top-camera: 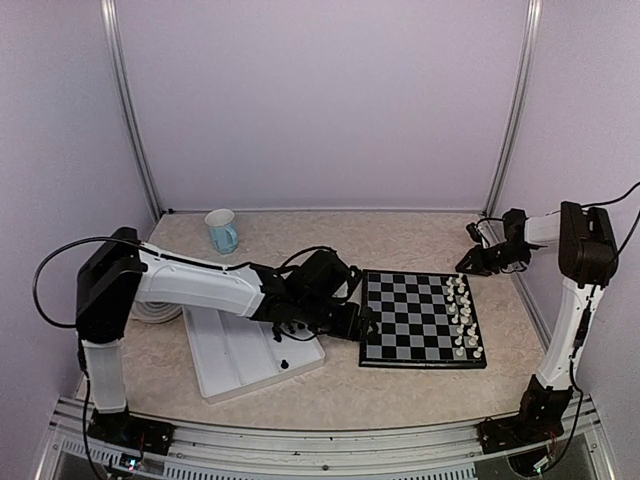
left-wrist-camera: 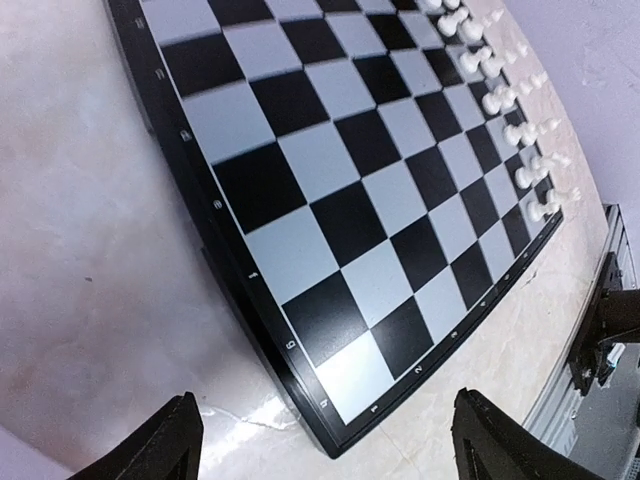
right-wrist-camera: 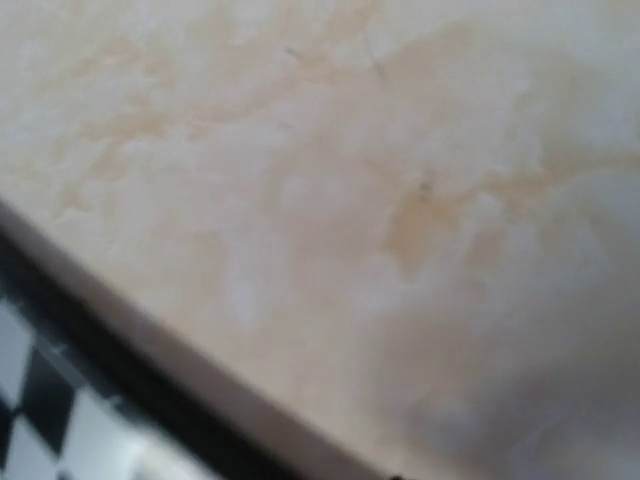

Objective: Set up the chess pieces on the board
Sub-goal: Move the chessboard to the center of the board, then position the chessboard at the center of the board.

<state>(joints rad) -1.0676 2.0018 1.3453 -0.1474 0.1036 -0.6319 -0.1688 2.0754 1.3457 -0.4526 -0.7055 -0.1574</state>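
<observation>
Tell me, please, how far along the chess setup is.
Done: white pieces stand in two rows along the board's right side. In hand: nothing; the left gripper hangs open and empty by its left edge. Left: no black pieces stand on it.

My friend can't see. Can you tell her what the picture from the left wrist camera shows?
A black and pale grey chessboard fills the view, seen close and slanted, with tiny white pieces lined up in two rows along its far right edge. The left gripper hangs open at the bottom, its two black fingertips empty, over a beige table.
</observation>
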